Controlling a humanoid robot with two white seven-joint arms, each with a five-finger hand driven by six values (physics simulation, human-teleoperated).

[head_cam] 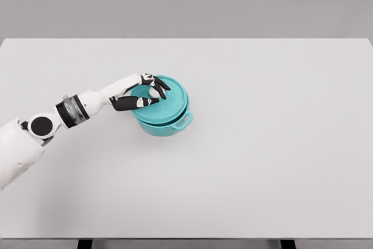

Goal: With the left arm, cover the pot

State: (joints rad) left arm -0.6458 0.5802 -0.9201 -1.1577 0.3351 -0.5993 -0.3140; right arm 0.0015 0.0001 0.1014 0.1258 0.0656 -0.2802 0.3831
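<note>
A teal pot (165, 127) stands on the white table (268, 144), left of the middle, with one side handle (183, 122) pointing to the front right. A teal lid (173, 101) lies on top of the pot, slightly tilted and shifted toward the back. My left hand (152, 93) reaches in from the lower left and rests over the left half of the lid. Its fingers (161, 86) and thumb (145, 102) are curled around the lid's centre. The knob shows between the fingers and thumb. My right arm does not show.
The table's far edge runs across the top and its front edge along the bottom of the picture. My left forearm (87, 105) lies low over the table to the left of the pot.
</note>
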